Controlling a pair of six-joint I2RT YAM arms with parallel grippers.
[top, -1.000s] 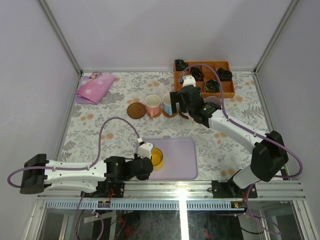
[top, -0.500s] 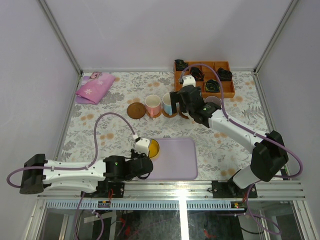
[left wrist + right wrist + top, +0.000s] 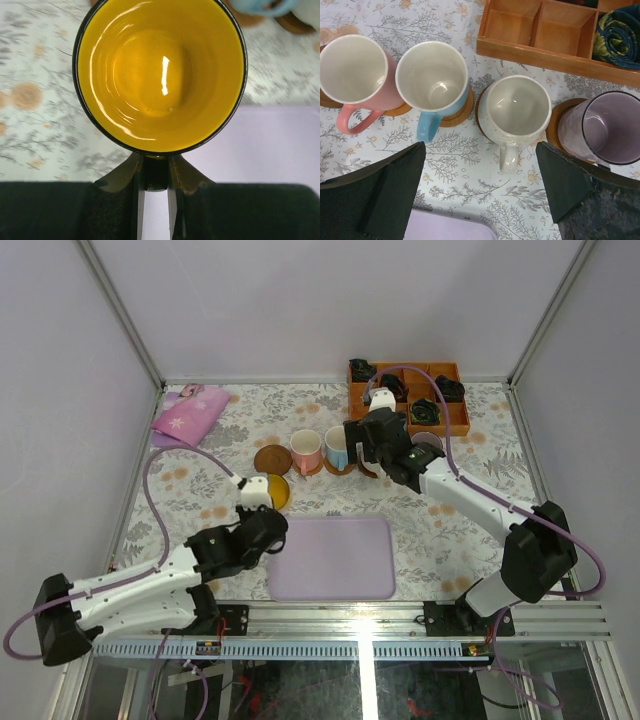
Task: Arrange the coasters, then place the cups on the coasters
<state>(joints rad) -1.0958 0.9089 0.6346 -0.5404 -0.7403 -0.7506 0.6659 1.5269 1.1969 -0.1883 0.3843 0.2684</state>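
Observation:
My left gripper is shut on the handle of the yellow cup. In the top view the yellow cup is just beyond the tray's far left corner, on the near side of a bare brown coaster. The pink-handled cup, blue cup, cream-white cup and purple cup each stand on a coaster in a row. My right gripper hangs open above and just in front of the cream-white cup, touching nothing.
A lavender tray lies near the front edge. The orange-brown compartment box with dark rolled cloths stands at the back right, right behind the cups. A pink pouch lies at the back left.
My left arm has carried the yellow cup from the tray's left edge away and to the left, towards the bare coaster. The right arm has stayed put.

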